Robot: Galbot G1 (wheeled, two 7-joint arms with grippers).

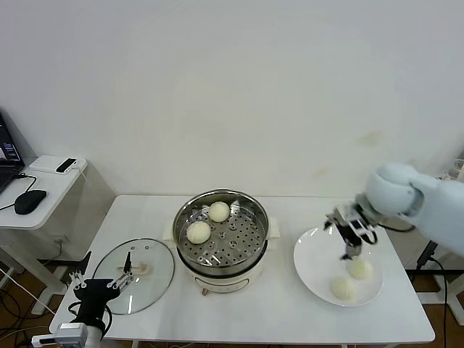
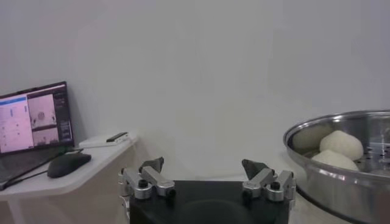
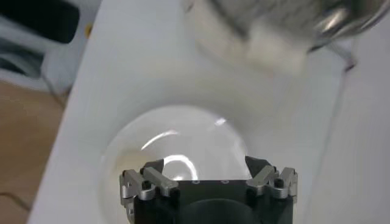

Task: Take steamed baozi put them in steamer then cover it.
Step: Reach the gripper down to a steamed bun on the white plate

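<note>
Two baozi (image 1: 207,222) are seen in the steamer (image 1: 221,233); two remain on a plate (image 1: 313,257). The right pincer (image 1: 352,252), spread apart, is poised above one; a squeeze off-centre could roll it away.

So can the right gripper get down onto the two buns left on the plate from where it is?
Probably yes. The right gripper hangs open high above the plate, with both buns below it. Nothing sits over either one.
</note>
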